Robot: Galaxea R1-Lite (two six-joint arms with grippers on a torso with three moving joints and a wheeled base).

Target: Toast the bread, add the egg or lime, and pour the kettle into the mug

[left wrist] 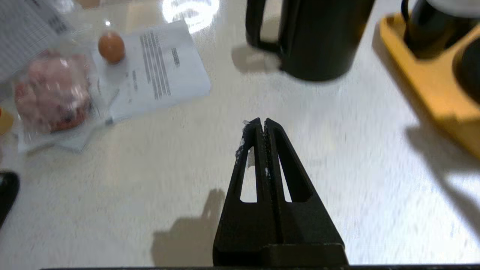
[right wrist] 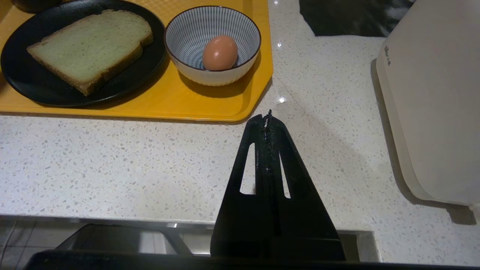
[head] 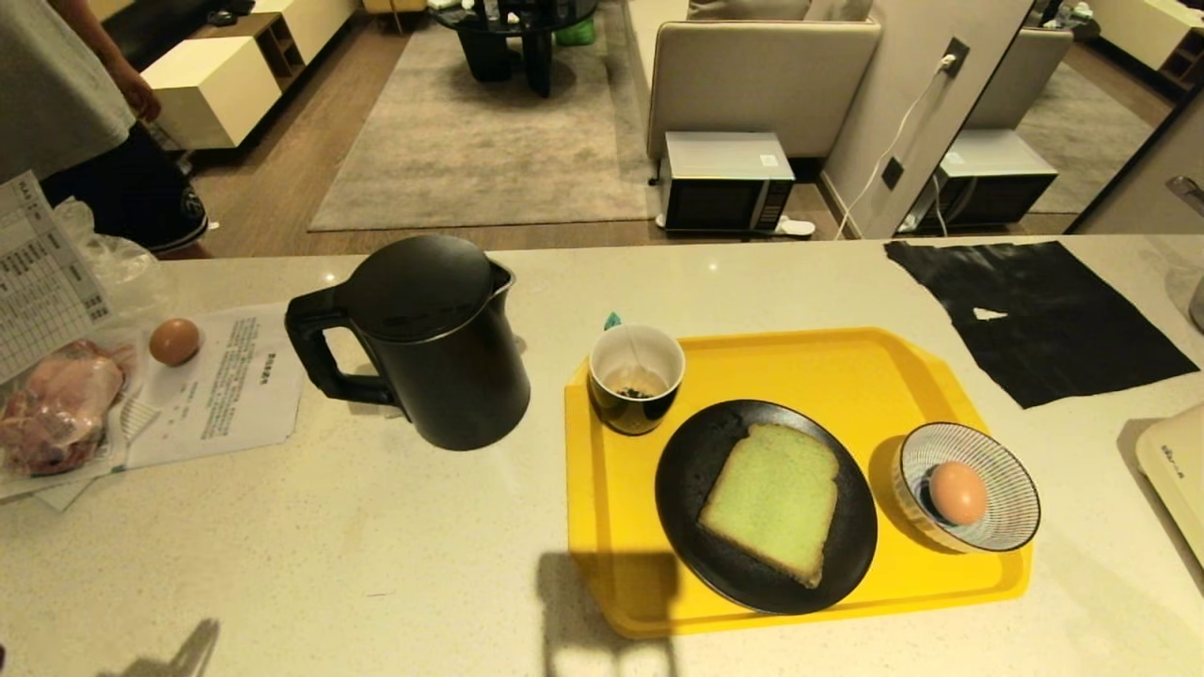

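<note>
The pale green bread [head: 771, 498] [right wrist: 92, 47] lies flat on a black plate [head: 687, 480] on the yellow tray [head: 847, 376]. To its right, the pale egg [head: 958, 492] [right wrist: 220, 52] rests in a striped bowl [head: 1011, 489]. The black mug [head: 636, 378] with a tea-bag string stands at the tray's far left corner. Left of the tray stands the black kettle [head: 423, 343] [left wrist: 318, 37], lid on, handle pointing left. My left gripper [left wrist: 262, 122] is shut and empty over bare counter, short of the kettle. My right gripper [right wrist: 267, 117] is shut and empty near the counter's front edge, by the tray's corner. Neither arm shows in the head view.
A darker brown egg [head: 174, 340] sits on papers [head: 226, 385] at the left beside a bagged pink item [head: 56, 409]. A cream appliance [head: 1176, 470] [right wrist: 435, 112] stands at the right edge. A black sheet [head: 1044, 320] lies back right. A person [head: 66, 103] stands far left.
</note>
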